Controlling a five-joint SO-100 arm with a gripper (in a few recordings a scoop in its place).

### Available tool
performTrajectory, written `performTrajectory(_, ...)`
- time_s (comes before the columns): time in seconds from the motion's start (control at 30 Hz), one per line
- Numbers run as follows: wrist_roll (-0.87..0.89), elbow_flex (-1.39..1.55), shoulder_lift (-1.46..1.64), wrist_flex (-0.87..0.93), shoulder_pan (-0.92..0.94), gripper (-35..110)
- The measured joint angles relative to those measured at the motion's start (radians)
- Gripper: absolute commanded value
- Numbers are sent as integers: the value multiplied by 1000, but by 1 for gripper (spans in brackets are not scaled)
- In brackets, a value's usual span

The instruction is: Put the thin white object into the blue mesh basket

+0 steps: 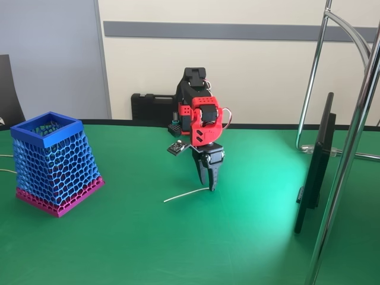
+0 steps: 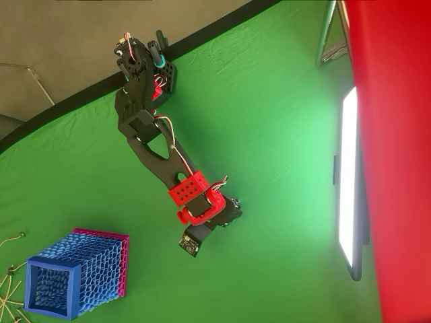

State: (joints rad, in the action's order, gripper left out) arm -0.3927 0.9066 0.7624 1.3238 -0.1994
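While the thin white object (image 1: 185,194) lies on the green counter (image 1: 178,249) in the fixed view, the claw (image 1: 210,185) points straight down over its right end, the dark fingers still part open with the tips at or around that end. Whether the strip is truly pinched or merely touched cannot be told; its free left end seems to rest on the cloth, so no lift shows. The blue mesh basket (image 1: 52,163) stands upright well apart to the left, and nothing white is visible in what shows of its open top. Judged from this, the task sits at the grasping step: pickup, carry across and drop into the basket are all left. From the overhead view, the arm reaches out over the counter (image 2: 269,134) with its red wrist hiding the claw (image 2: 225,214), so the fingers' state cannot be read there, and the strip is too fine to make out. The basket (image 2: 77,272) lies toward the lower left, well clear of the arm.
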Motion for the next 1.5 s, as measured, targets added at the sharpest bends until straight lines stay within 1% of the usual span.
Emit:
performTrajectory(0.5,18,-51,-31,32,0,20)
performTrajectory(0.7,20,-141,-95,114,-3,19)
performTrajectory(0.83,20,-156,-97,120,-3,18)
performTrajectory(1.3,-15,-193,-130,158,-5,9)
performTrajectory(1.5,-25,-198,-130,166,-5,2)
